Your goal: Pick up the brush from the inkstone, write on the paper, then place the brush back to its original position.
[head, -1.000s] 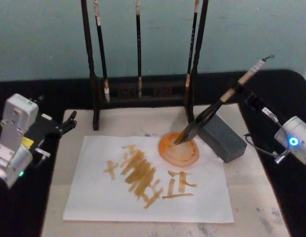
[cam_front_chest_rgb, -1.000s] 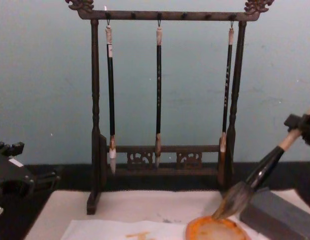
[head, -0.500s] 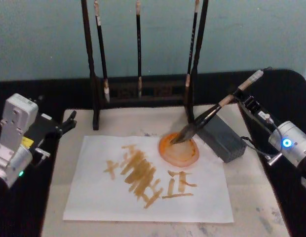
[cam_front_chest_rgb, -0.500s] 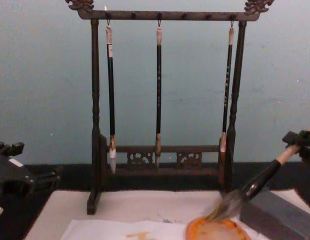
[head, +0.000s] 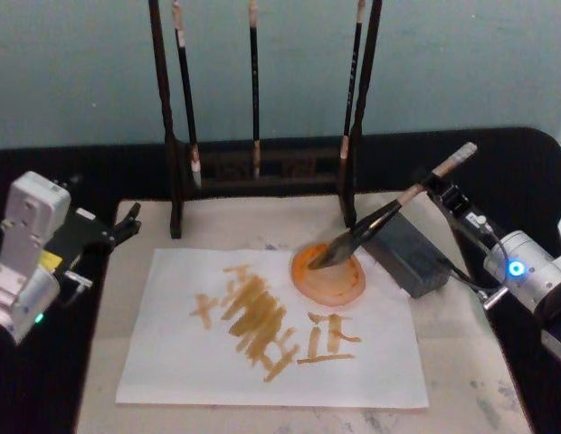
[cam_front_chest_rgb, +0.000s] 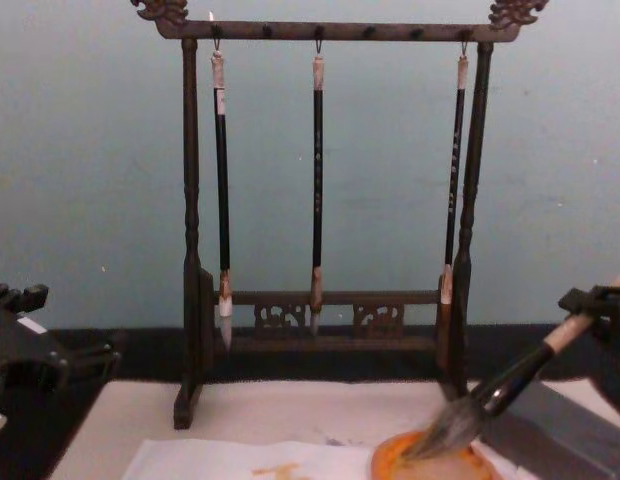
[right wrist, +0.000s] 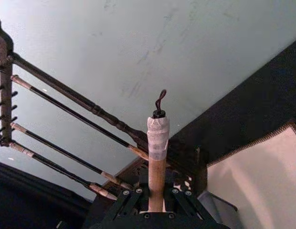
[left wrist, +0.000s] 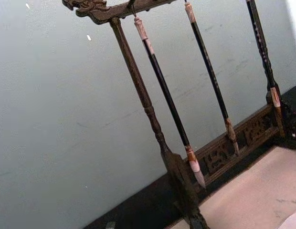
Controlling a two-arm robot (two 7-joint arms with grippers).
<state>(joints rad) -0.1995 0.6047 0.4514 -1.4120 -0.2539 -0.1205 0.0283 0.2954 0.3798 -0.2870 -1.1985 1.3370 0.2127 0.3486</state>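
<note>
The brush [head: 389, 215] slants with its bushy tuft down on the round orange dish [head: 328, 276]. Its black shaft crosses just above the grey inkstone block [head: 409, 253], and I cannot tell whether they touch. My right gripper [head: 436, 183] is shut on the pale upper handle, with the arm coming in from the right. In the right wrist view the handle [right wrist: 156, 152] and its cord loop rise between the fingers. The chest view shows the tuft [cam_front_chest_rgb: 440, 435] on the dish and the right gripper [cam_front_chest_rgb: 590, 308] at the right edge. The paper [head: 172, 362] bears orange-yellow strokes. My left gripper [head: 127, 222] is parked open at the left.
A dark wooden rack [head: 176, 181] with three thin hanging brushes [cam_front_chest_rgb: 317, 180] stands behind the paper, close to the dish. A beige mat [head: 461, 380] lies under everything. The table around the mat is black.
The right gripper has dropped lower with the brush. The brush now lies flatter, and its tuft has slid slightly left across the dish. The left arm has not moved.
</note>
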